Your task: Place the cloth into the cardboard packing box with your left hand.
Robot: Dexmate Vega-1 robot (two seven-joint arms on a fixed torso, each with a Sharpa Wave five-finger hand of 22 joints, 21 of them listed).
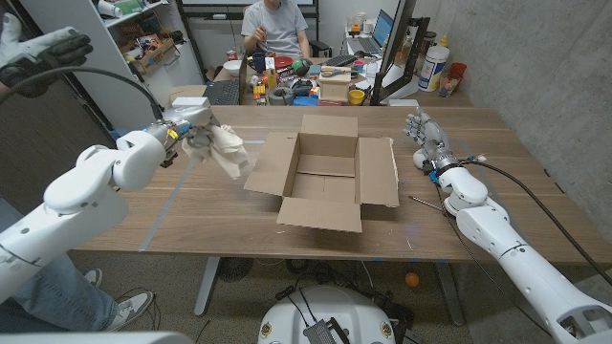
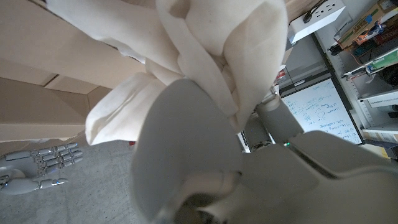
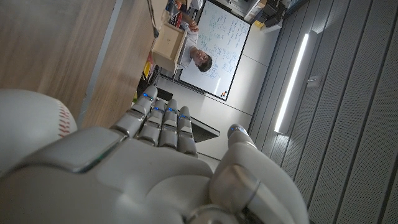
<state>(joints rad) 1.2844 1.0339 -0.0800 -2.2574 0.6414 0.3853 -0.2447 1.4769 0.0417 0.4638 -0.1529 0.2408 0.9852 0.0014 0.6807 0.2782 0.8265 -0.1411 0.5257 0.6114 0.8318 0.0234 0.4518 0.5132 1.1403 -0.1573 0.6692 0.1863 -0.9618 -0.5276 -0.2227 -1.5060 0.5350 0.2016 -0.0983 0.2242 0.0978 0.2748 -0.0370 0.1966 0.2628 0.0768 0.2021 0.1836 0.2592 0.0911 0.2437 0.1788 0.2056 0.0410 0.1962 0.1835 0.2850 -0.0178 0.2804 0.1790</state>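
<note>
While my left hand [image 1: 194, 133] grips the cloth [image 1: 226, 150] above the table [image 1: 191, 205], the cardboard packing box [image 1: 325, 180] lies off to my right of it, near but apart. That is the relation the next move turns on: the load must travel sideways over the near-left flap [image 1: 271, 164] before it can go down into the cavity.

Cloth: cream, soft, heavily folded. It hangs bunched from my fingers, its long axis sloping down toward the box. In the left wrist view its thick folds [image 2: 205, 68] drape over the back of that hand, with tan cardboard behind. I judge it limp, so the trailing end could catch on the flap if I carry it low.

Box: plain brown corrugated card, rectangular, all 4 flaps splayed outward, interior showing bare. Its long axis runs front to back as I face it.

Right hand [image 1: 424, 136]: it sits beyond the box's far-right flap, holding nothing, fingers straight and close together as the right wrist view shows them [image 3: 163, 122]. It is nearer to the box than the left, but the task assigns the left.

Table: wood-grain, matte, with a pale strip [image 1: 164, 212] lying diagonally below my left arm.

Status, by my judgement: cloth lifted, transfer not yet made.
</note>
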